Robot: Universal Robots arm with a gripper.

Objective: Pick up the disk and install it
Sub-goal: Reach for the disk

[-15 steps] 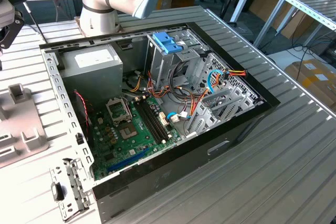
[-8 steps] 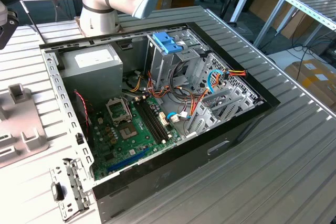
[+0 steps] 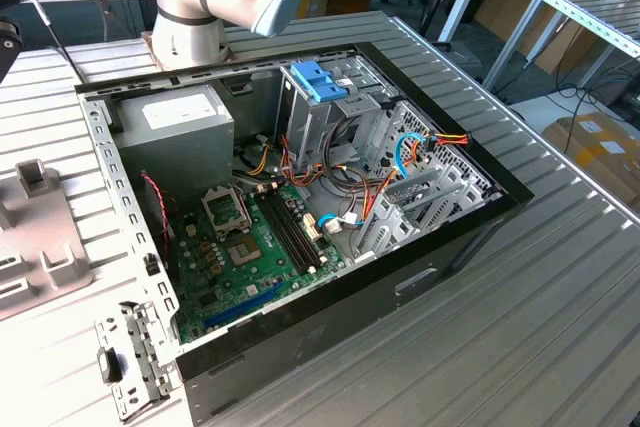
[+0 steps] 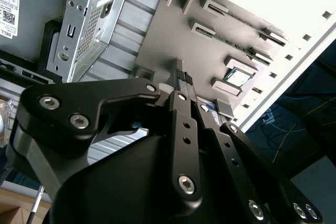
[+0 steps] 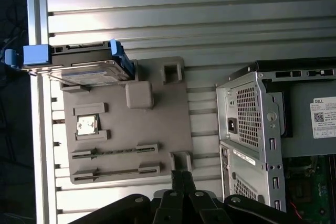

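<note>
Task item: the disk (image 5: 84, 67), a dark flat drive in bright blue rails, with its blue tab end past the plate's edge.
Disk location: on one end of the grey holder plate (image 5: 131, 129), apart from the hand and well apart from the computer case (image 5: 262, 129).
Disk seating: it sits against raised blocks on the plate. These probably fix its position so it can be grasped at a known spot. Its exact tilt cannot be told.
Hand: the hand (image 5: 181, 174) is clenched, fingertips pressed together, with nothing between them. Both wrist views show this (second wrist view: (image 4: 184, 78)).
Hand position: it points at the plate's end opposite the disk and touches no part.
Surface: the ribbed metal surface (image 5: 157, 14) carries both plate and case.
Case: in the exterior view it lies on its side with the cover off, judged so that the interior is reachable from above.
Drive cage: the metal cage (image 3: 335, 122) carries a paler blue latch (image 3: 318, 79) at its top.
Other contents: green circuit board (image 3: 250, 247) and grey box (image 3: 180, 127).
Progress: judged not started, since the disk is ungrasped.
</note>
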